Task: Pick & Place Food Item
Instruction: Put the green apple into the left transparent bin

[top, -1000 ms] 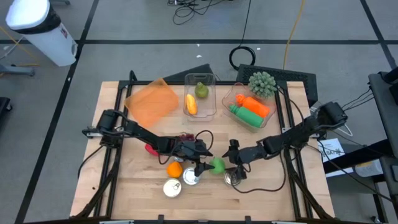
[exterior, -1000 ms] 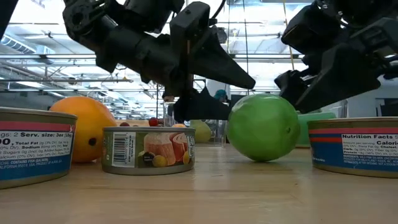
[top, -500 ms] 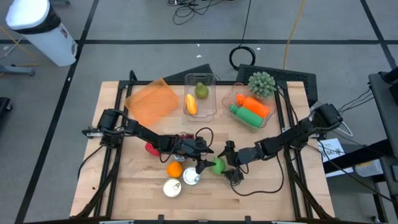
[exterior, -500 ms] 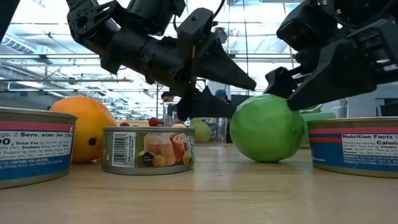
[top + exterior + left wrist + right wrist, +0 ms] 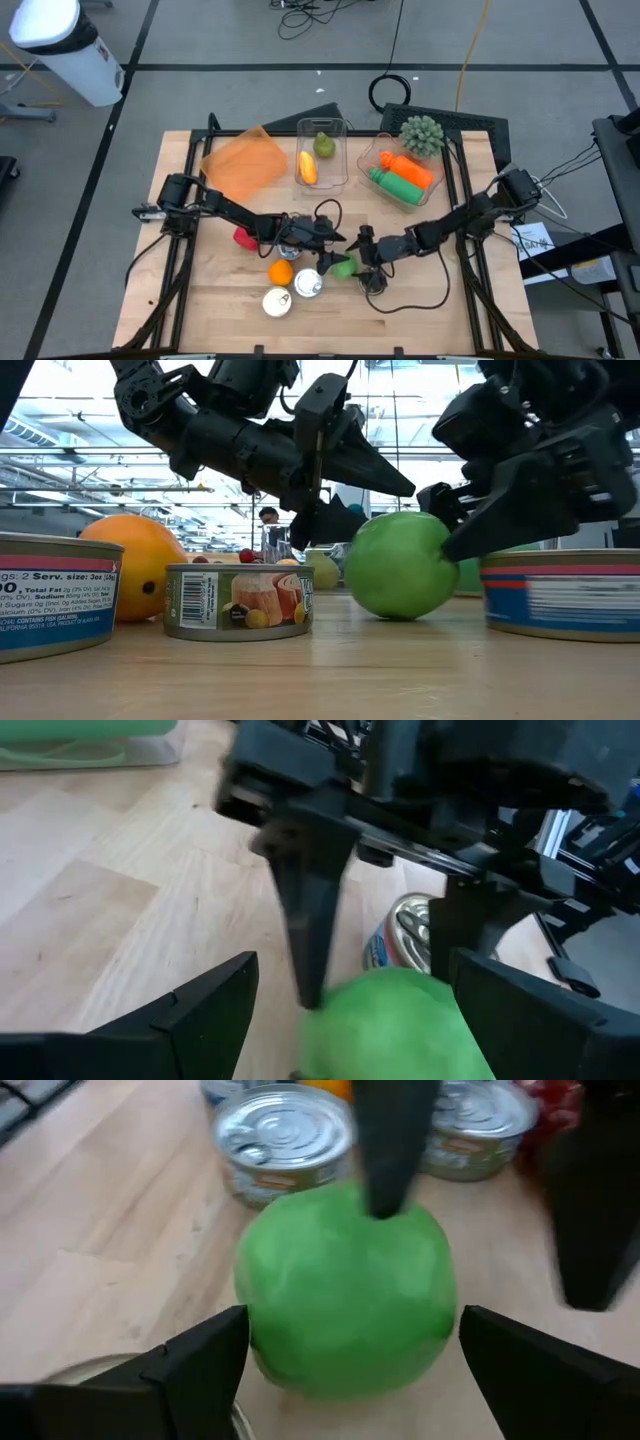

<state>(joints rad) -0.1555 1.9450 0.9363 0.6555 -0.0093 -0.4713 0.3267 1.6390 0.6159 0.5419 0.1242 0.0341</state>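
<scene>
Fingers apart, the left gripper (image 5: 333, 252) and right gripper (image 5: 362, 250) flank the green apple (image 5: 344, 267) resting on the bench (image 5: 420, 300) beside a can (image 5: 307, 284), both seemingly positioned to pick it up.

Two dark jointed arms trailing thin black cables.

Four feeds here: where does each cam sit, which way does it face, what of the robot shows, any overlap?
High: overhead, straight down; both arms, left gripper and right gripper flanking the green apple.
Low: table height, level across the table; both arms drop in above the apple and cans.
Left wrist: past its own open fingers at the apple.
Right wrist: same from the opposite side, apple.
Shared: all four see the apple.
</scene>
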